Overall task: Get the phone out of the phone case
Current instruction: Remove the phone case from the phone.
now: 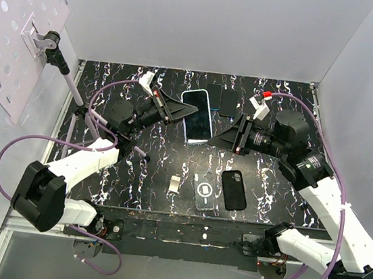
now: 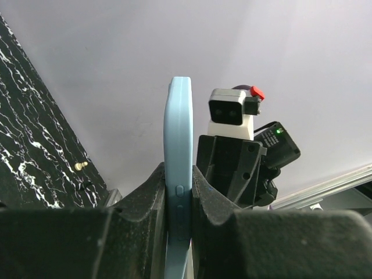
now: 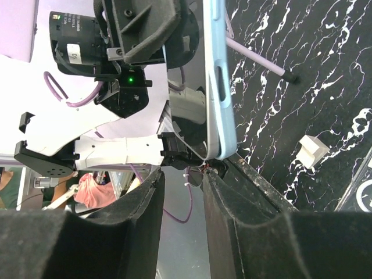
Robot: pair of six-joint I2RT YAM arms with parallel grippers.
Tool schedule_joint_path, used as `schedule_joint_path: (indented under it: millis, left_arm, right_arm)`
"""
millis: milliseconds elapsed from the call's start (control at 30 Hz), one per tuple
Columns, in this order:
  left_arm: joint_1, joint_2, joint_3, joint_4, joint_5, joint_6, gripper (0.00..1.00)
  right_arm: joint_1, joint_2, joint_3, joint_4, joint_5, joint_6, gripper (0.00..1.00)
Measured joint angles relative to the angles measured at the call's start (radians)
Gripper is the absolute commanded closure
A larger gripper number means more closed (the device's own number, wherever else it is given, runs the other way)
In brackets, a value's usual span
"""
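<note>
The task is looking early. The phone [image 1: 199, 119] is sitting fully inside the light-blue phone case [image 2: 177, 145], and no corner is showing free of the rim in any view. The left hand [image 1: 178, 110] is clamping shut on the cased phone, one finger on the screen side and one on the back, near a long edge. It appears to be holding it raised off the table [image 1: 134, 174]. The right hand [image 3: 183, 183] is standing partly open and gripping nothing. The lower corner of the case is lying just ahead of its fingertips, over to one finger's side rather than in the gap between them. Whether that finger is touching the corner is not clear. Judging from this, the whole separation is waiting to be done: freeing a corner, then working the phone out of the case. The back of the case is facing away from every camera, and the left hand's fingers are covering the stretch of rim they are pressing on. Beyond the right hand a dark slab [image 1: 228, 102] is lying flat, too indistinct to call phone or case. Well apart from both hands, a clear case [image 1: 205, 191] and a black case [image 1: 234, 189] are lying side by side.
</note>
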Motion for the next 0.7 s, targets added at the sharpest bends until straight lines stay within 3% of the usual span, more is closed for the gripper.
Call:
schedule_joint_path:
  millis: [700]
  left_arm:
    - [-0.01, 0.045, -0.009, 0.07, -0.027, -0.046, 1.0]
  right_arm:
    - [-0.057, 0.088, -0.082, 0.201, -0.102, 0.116, 0.64]
